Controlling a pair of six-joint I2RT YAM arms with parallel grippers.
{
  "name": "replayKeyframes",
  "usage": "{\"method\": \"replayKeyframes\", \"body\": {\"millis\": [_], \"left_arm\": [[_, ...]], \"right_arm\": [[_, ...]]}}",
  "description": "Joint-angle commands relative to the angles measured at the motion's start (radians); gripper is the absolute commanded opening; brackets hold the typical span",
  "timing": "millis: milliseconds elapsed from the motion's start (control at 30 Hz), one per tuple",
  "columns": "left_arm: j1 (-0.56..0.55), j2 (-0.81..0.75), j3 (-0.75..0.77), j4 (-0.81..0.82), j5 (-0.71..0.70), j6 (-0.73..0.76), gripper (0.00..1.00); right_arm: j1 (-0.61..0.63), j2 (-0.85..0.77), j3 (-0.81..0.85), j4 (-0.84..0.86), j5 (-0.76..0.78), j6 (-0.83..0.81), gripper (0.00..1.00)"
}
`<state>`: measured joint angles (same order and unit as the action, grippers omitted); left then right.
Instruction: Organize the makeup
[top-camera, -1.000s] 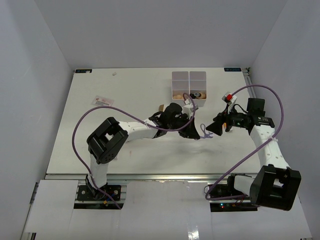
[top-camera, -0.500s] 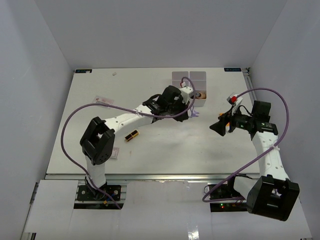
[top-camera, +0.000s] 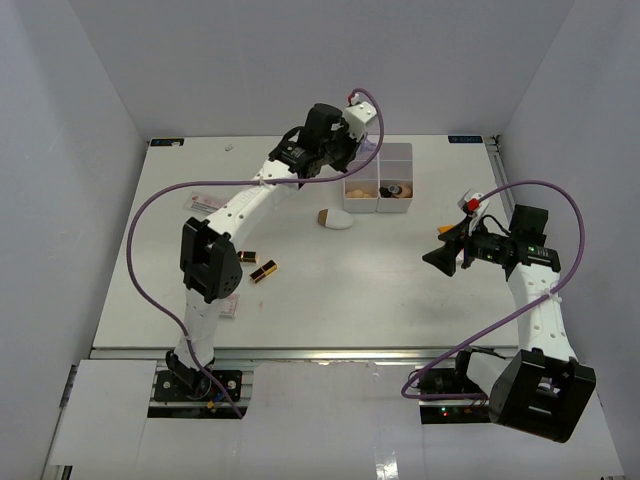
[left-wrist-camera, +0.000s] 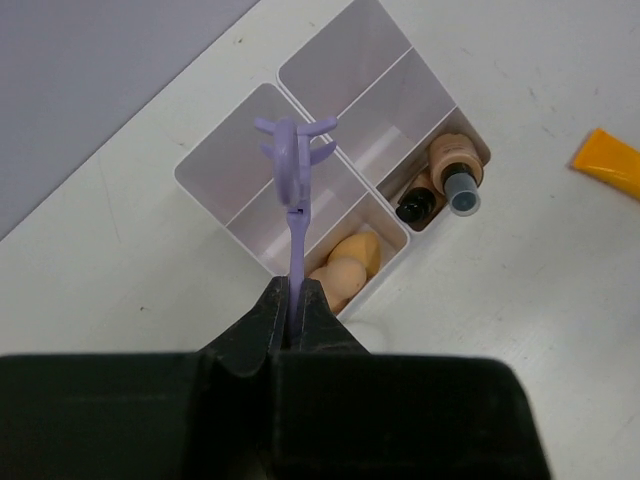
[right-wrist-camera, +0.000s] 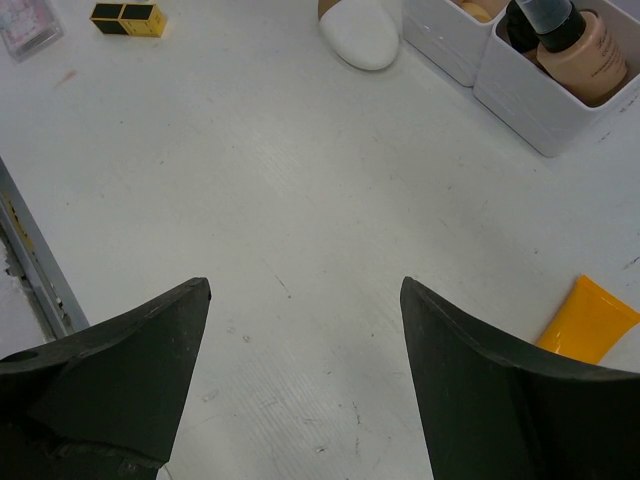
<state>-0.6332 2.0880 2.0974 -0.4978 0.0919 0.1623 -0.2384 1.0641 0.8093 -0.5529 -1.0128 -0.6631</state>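
Over on the left, the lipstick tube (top-camera: 263, 271) was lying loose on the table (top-camera: 330, 300). The white oval piece (top-camera: 337, 219) sat just short of the white box (left-wrist-camera: 215, 150), in plain sight now that the left arm had swung off the middle of the table. That swing was the big change. A second earlier the left gripper (left-wrist-camera: 296, 300) was down low near the centre. Now it was up over the box, pinched fully shut on the stem of the purple loop (left-wrist-camera: 294, 165). The loop stuck out above the empty sections of the box's left half, next to the sponges (left-wrist-camera: 345, 270). Which section exactly, we couldn't tell. We reckoned the loop was about to get dropped in. The right gripper (right-wrist-camera: 305, 285) had stayed about where it was, jaws wide and holding nothing. The orange tube (right-wrist-camera: 588, 320) lay on the table just beside it, not put away yet.
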Motion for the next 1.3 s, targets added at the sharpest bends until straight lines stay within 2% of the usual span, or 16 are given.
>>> {"method": "replayKeyframes", "body": {"millis": [0,600,1267], "left_arm": [[-0.007,0.069,0.065,-0.057,-0.033,0.105,0.01],[-0.007,0.159,0.061,-0.013,-0.051,0.201,0.05],[-0.007,0.188,0.066,0.015,-0.059,0.232,0.09]], "right_arm": [[-0.015,-0.008,0.01,-0.015,-0.042,-0.029,0.83],[-0.039,0.017,0.008,-0.025,-0.056,-0.039,0.83],[-0.048,0.024,0.001,-0.025,-0.077,-0.042,0.83]]}}
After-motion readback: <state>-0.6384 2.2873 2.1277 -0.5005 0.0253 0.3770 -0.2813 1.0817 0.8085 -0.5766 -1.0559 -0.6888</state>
